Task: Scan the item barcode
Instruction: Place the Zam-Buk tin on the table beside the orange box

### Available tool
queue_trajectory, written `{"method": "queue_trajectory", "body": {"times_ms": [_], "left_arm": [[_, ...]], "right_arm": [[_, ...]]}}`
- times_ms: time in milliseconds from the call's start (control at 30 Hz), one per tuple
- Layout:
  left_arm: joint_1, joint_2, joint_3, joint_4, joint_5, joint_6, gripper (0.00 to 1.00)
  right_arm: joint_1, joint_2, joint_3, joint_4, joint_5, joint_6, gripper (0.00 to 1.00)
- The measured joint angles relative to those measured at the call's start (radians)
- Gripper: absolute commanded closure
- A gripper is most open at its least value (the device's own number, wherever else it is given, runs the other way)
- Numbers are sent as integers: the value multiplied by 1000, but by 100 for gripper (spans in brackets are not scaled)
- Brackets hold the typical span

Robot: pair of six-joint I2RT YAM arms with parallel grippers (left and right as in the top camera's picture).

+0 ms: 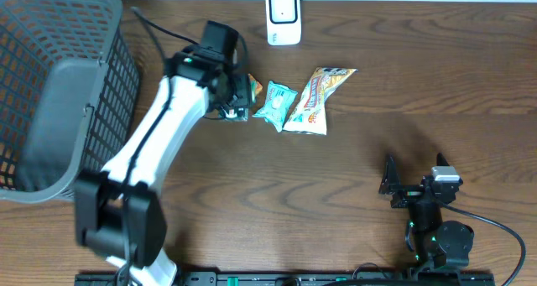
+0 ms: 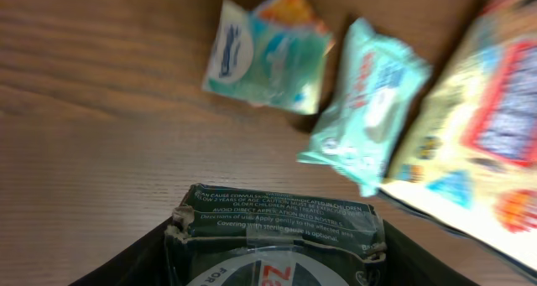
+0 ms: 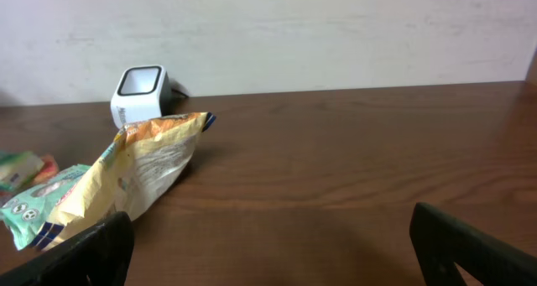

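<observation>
Gripping box (image 2: 281, 223) in left end effector (image 1: 232, 93).
Likely light, stiff, crushable; flat sides best. Right end effector (image 3: 273, 248) wide, empty.

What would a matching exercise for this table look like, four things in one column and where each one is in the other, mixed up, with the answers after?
Things:
1. scanner
2. basket
3. dark green box
4. yellow snack bag

Places:
A. between the fingers of the left gripper
B. at the far edge of the table
C. lying flat beside the teal packet
D. at the left side, grey mesh

Pairs: 1-B, 2-D, 3-A, 4-C
</observation>
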Motion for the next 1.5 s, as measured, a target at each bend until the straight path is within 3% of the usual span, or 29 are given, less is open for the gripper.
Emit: {"method": "queue_trajectory", "body": {"times_ms": [100,367,800,1167,1500], "left_arm": [[-13,82,0,0,-10,0,36],[-37,174,0,9,-13,-3,5],[5,134,21,-85,-14,-1,4],[85,-109,46,-391,-14,-1,2],[84,-104,46,-452,-14,-1,2]], "right_arm": [[0,0,0,0,0,0,1],[0,0,0,0,0,0,1],[0,0,0,0,0,0,1],[0,0,0,0,0,0,1],[0,0,0,0,0,0,1]]}}
